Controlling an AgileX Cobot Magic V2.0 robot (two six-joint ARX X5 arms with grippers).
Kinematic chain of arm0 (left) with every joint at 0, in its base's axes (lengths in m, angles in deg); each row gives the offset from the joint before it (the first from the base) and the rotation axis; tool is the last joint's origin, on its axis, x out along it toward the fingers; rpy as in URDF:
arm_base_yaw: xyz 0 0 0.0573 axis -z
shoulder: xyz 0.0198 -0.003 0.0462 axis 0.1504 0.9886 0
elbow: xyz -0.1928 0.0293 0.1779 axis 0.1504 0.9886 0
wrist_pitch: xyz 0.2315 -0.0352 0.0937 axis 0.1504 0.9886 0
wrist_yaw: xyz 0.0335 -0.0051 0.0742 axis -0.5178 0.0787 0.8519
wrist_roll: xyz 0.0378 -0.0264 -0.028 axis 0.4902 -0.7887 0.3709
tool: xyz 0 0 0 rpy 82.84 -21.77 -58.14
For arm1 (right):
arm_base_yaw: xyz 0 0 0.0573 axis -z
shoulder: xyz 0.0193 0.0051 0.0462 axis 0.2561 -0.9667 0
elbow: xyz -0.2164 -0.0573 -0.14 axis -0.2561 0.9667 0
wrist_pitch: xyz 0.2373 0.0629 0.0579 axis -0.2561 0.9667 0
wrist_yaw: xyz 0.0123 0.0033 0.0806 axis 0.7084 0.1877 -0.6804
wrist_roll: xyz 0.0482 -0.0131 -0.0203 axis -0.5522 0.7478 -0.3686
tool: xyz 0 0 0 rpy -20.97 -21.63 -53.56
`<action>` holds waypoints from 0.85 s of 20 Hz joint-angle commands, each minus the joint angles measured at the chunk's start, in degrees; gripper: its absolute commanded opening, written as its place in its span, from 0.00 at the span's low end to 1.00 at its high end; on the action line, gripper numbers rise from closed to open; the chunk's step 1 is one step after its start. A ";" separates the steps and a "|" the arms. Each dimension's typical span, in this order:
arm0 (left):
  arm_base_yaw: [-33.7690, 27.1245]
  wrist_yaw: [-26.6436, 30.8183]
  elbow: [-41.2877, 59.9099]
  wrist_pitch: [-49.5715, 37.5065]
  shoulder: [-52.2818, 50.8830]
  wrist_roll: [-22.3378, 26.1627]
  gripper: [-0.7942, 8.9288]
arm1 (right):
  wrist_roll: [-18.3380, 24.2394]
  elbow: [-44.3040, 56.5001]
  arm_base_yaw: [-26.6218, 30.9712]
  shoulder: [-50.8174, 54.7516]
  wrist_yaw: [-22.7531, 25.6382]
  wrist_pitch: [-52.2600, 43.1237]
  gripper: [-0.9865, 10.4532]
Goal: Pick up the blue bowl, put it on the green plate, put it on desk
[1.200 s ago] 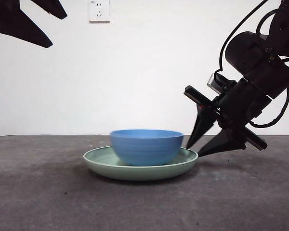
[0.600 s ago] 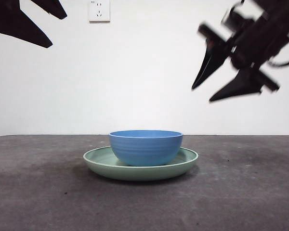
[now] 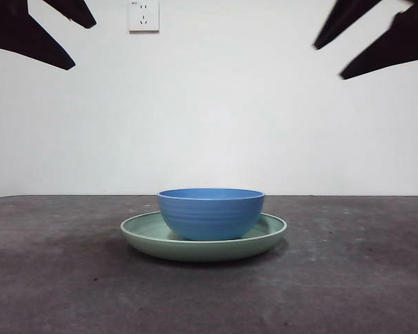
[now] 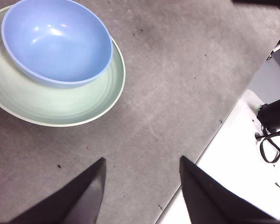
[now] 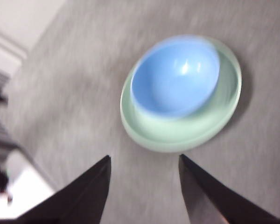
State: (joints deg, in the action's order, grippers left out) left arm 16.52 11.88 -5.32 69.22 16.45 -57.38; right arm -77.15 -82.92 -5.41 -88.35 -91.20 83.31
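The blue bowl [image 3: 211, 212] stands upright in the green plate [image 3: 146, 238], which rests on the desk [image 3: 348, 278] at the middle. Both show in the left wrist view, bowl [image 4: 56, 42] and plate [image 4: 60, 102], and in the blurred right wrist view, bowl [image 5: 175, 77] and plate [image 5: 177, 135]. My right gripper [image 3: 334, 59] is open and empty, high at the top right, well above and clear of the bowl. My left gripper [image 3: 80, 45] is open and empty, high at the top left.
A white wall with a socket [image 3: 143, 15] stands behind the desk. The left wrist view shows the desk's edge [image 4: 210, 144] with a white surface and black cables [image 4: 270, 140] beyond it.
My right gripper has risen from beside the plate's right rim to the top right corner, open and empty. The bowl and plate have stayed in place. The left arm has not moved.
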 commanded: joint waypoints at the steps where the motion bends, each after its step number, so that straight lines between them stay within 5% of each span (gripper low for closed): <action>1: 0.35 -0.46 -0.76 -0.22 0.22 -0.11 0.34 | 4.37 -0.70 -1.01 1.57 -0.11 7.41 0.29; 17: 0.35 -0.46 -0.76 -0.28 0.22 -0.09 0.34 | 6.86 -0.70 -2.93 2.91 0.28 13.62 0.29</action>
State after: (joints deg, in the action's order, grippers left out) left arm 16.52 11.88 -5.32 69.22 16.45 -57.38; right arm -71.18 -82.92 -8.01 -85.03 -91.04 97.39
